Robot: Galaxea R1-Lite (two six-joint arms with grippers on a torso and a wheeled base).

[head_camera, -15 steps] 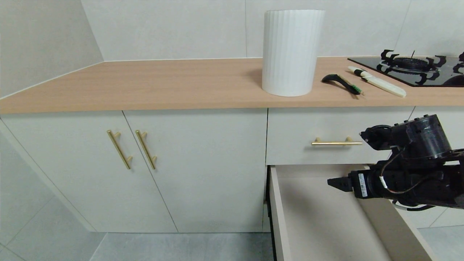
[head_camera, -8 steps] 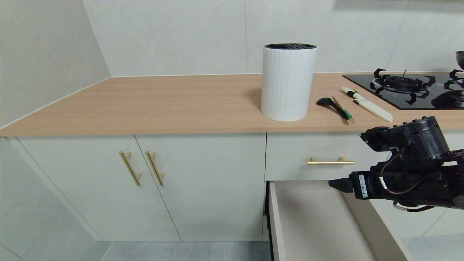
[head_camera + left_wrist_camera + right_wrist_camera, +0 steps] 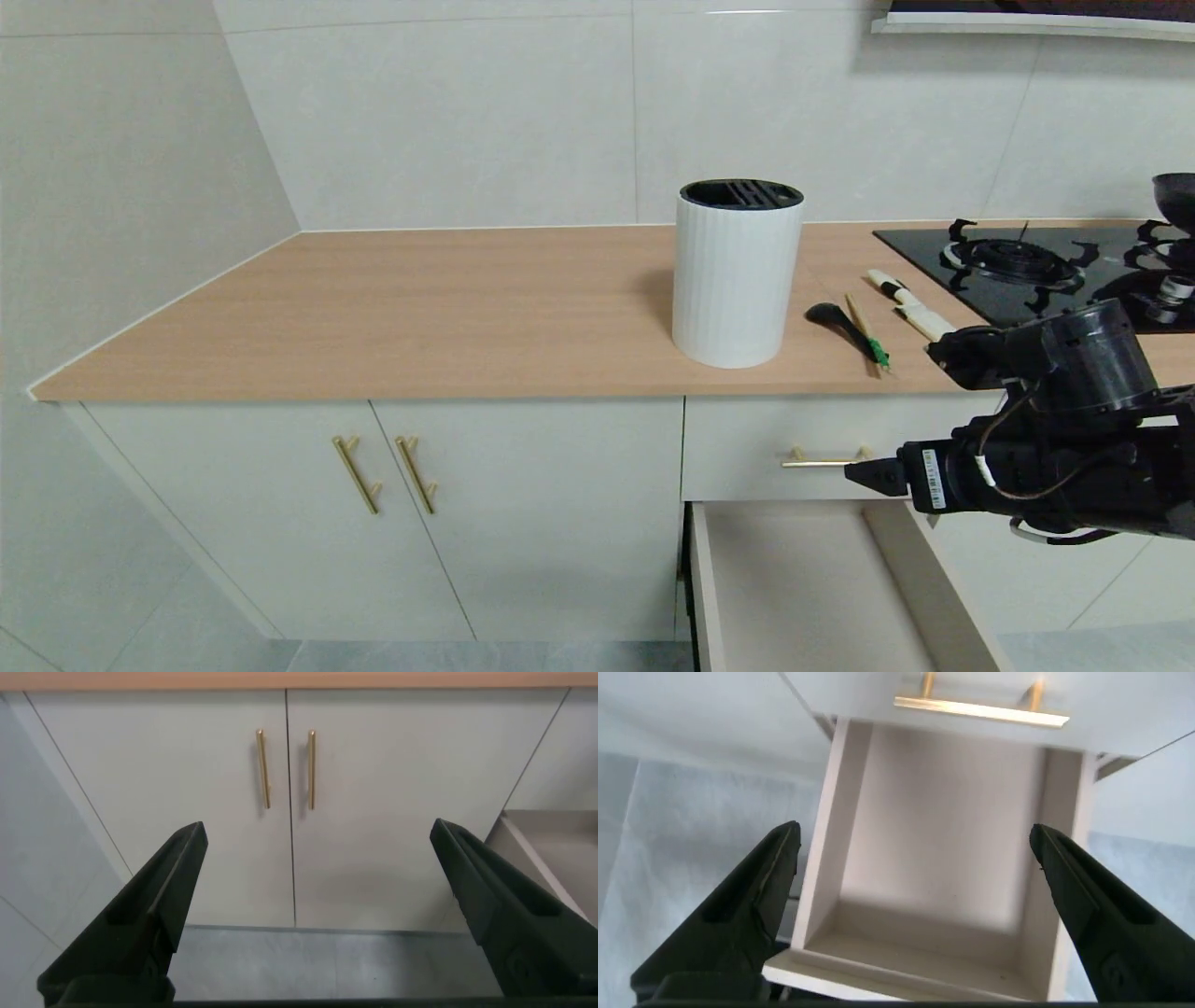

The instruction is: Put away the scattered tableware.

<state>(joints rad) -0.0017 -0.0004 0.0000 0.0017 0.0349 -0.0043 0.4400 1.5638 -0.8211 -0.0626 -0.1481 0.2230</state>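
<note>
Right end effector (image 3: 913, 849), fingers spread wide and empty, hangs over the open drawer (image 3: 948, 821), left end effector (image 3: 318, 845) equally agape facing the cupboard doors (image 3: 196, 775), while spoon (image 3: 834, 320), chopsticks (image 3: 864, 333) and knife (image 3: 908, 307) lie on the bench (image 3: 448, 317) beside the white holder (image 3: 736, 280).

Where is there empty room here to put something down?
The big free patch is the bare wooden countertop between the wall corner and the white ribbed holder. The open pale drawer below has a bare floor too. Crowded: between holder and black gas hob, where a black spoon, wooden chopsticks and a white knife lie close.
</note>
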